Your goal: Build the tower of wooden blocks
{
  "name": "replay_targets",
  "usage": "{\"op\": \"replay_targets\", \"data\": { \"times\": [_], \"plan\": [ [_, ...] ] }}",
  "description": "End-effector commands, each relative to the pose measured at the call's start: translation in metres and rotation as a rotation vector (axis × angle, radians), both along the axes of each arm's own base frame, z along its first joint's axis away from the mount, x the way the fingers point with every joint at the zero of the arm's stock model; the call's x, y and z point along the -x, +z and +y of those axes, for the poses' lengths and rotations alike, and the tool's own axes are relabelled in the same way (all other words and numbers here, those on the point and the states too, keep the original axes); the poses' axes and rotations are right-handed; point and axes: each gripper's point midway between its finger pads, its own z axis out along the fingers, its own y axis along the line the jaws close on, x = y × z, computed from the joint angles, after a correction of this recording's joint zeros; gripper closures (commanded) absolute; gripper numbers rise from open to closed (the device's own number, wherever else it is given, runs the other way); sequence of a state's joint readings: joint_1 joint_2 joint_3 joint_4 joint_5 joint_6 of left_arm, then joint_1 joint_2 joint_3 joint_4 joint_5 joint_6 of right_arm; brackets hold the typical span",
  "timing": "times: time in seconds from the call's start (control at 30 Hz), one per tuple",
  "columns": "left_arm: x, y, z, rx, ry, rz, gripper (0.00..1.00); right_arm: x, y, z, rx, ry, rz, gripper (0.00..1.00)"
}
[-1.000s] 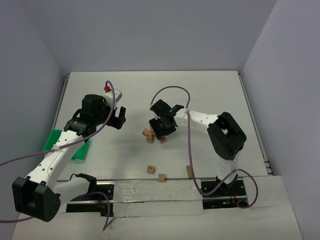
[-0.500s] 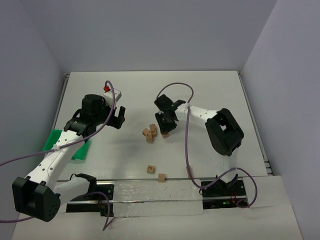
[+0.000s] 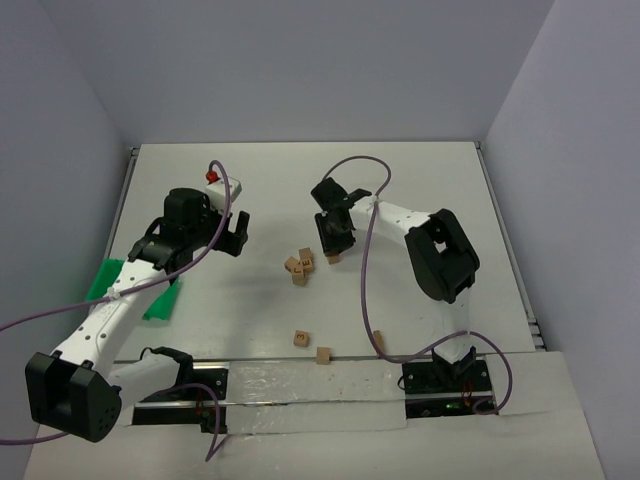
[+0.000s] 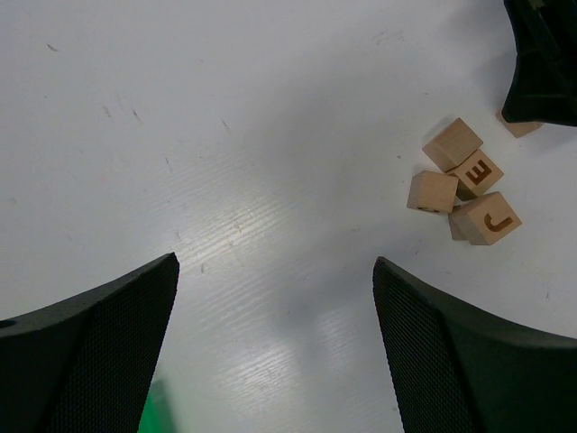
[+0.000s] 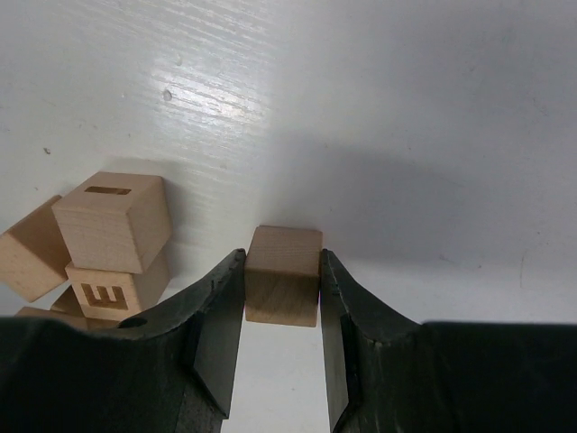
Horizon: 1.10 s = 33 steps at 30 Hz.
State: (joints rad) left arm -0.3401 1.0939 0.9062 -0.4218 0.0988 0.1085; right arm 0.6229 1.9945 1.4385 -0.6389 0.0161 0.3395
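Top view: the right gripper points down at the table, its jaws clamped on one wood block. The tower stands just beside it, on the side toward the left arm, not touching. The left gripper hangs with its jaws wide apart and nothing between them, the tower well ahead of it. Three loose wood blocks lie nearer the arm bases than either gripper. A green tray lies behind the left gripper, under its arm.

Left wrist view: the left gripper gapes over bare table. The tower is ahead and off to its right, with letters E and J showing.

Right wrist view: the right gripper presses both fingers flat against the wood block. The tower stands close to its left, one cube stacked on the E cube.
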Motion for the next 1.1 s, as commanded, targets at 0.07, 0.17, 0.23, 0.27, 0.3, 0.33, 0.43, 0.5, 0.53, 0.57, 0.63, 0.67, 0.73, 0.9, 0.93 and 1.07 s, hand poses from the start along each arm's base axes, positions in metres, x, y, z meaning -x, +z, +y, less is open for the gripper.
{"op": "replay_targets", "data": {
  "times": [0.07,0.17,0.23,0.27,0.3,0.33,0.43,0.5,0.53,0.57,0.63,0.67,0.73,0.9,0.93,1.07],
  "plan": [
    [-0.011,0.026,0.000,0.024,0.017,-0.073,0.05,-0.005,0.001,-0.001,0.009,-0.034,0.011,0.68],
    [-0.011,0.026,-0.001,0.027,0.016,-0.075,0.06,-0.005,0.006,0.001,0.000,-0.032,0.008,0.41],
    [-0.011,0.026,-0.001,0.026,0.014,-0.072,0.05,-0.005,0.010,0.002,-0.010,-0.030,0.004,0.33],
    [-0.011,0.026,-0.001,0.026,0.013,-0.072,0.05,-0.004,0.013,0.002,-0.016,-0.031,0.003,0.30],
    [-0.012,0.026,-0.002,0.027,0.013,-0.072,0.05,-0.004,0.017,0.003,-0.023,-0.032,0.000,0.25],
    [-0.012,0.026,-0.002,0.026,0.013,-0.072,0.06,-0.004,0.021,0.004,-0.031,-0.031,-0.007,0.19],
    [-0.011,0.028,-0.002,0.029,0.015,-0.073,0.06,-0.006,0.040,0.007,-0.059,-0.013,-0.037,0.14],
    [-0.010,0.030,-0.002,0.031,0.010,-0.076,0.05,-0.008,0.061,0.011,-0.097,0.023,-0.079,0.13],
    [-0.009,0.031,-0.003,0.034,0.004,-0.077,0.05,-0.009,0.067,0.012,-0.106,0.039,-0.092,0.13],
    [-0.006,0.032,-0.006,0.042,-0.019,-0.072,0.04,-0.012,0.077,0.012,-0.114,0.076,-0.126,0.13],
    [0.003,0.032,-0.014,0.055,-0.096,-0.055,0.01,-0.016,0.101,0.017,-0.142,0.167,-0.204,0.13],
    [0.009,0.033,-0.020,0.064,-0.145,-0.047,0.01,-0.016,0.112,0.019,-0.160,0.228,-0.236,0.13],
    [0.020,0.036,-0.030,0.095,-0.224,-0.030,0.01,-0.014,0.136,0.022,-0.191,0.350,-0.307,0.12],
    [0.025,0.051,-0.032,0.178,-0.275,-0.036,0.01,0.012,0.157,0.031,-0.270,0.660,-0.359,0.11],
    [0.024,0.056,-0.029,0.200,-0.280,-0.038,0.01,0.020,0.155,0.034,-0.291,0.731,-0.355,0.11],
    [0.031,0.067,-0.026,0.303,-0.368,0.009,0.01,0.051,0.148,0.039,-0.355,0.984,-0.276,0.11]
  ]
}}
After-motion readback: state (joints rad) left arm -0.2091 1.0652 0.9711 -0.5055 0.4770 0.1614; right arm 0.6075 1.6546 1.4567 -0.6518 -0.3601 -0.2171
